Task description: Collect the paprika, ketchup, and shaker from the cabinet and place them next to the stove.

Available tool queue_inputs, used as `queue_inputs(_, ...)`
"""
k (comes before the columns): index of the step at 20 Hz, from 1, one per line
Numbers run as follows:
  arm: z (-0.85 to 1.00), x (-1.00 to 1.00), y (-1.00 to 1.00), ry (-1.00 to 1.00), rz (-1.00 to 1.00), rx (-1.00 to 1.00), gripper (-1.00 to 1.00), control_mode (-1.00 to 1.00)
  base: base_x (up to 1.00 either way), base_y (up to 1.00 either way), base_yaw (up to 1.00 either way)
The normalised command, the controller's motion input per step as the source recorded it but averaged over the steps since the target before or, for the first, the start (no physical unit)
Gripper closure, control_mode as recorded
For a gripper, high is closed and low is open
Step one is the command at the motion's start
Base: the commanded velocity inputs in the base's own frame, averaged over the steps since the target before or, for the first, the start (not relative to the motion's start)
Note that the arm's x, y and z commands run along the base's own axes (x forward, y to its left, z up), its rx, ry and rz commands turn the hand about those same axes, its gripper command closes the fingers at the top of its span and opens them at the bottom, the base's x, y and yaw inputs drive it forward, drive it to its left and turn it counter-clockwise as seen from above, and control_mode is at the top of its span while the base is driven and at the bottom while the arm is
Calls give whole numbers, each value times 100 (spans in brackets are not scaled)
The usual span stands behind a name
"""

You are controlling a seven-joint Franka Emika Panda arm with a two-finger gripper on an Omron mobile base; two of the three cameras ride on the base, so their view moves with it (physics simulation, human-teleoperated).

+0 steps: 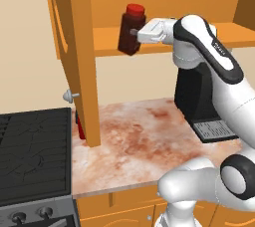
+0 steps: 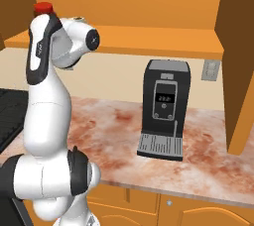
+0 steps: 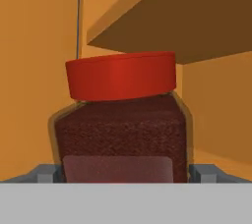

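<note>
At the far left, the stove (image 1: 32,156) sits level with the marbled surface (image 1: 139,146). Just right of it, the cabinet (image 1: 79,47) door hangs open, swung out so I can reach inside. A red object stands on the surface behind the door's lower edge, next to the stove; it may be the ketchup, but I cannot tell. In front of the cabinet shelf, near its left end, hangs the paprika (image 1: 131,29), tilted. My gripper (image 1: 135,33) is level with the jar, jaws closed on either side of it, gripping it. A black coffee machine (image 2: 163,108) stands against the surface's back edge, further right.
</note>
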Motion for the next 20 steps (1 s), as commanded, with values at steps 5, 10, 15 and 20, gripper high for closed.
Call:
queue_inputs(5, -52, -38, -6, 0, 50, -8, 100, -100, 0, 0, 0)
queue_inputs(10, -60, -29, 0, 0, 50, -10, 100, -100, 0, 0, 0)
queue_inputs(15, -51, -24, 0, 0, 49, -10, 100, -100, 0, 0, 0)
queue_inputs(20, -52, -33, 2, -2, 39, -10, 100, -100, 0, 0, 0)
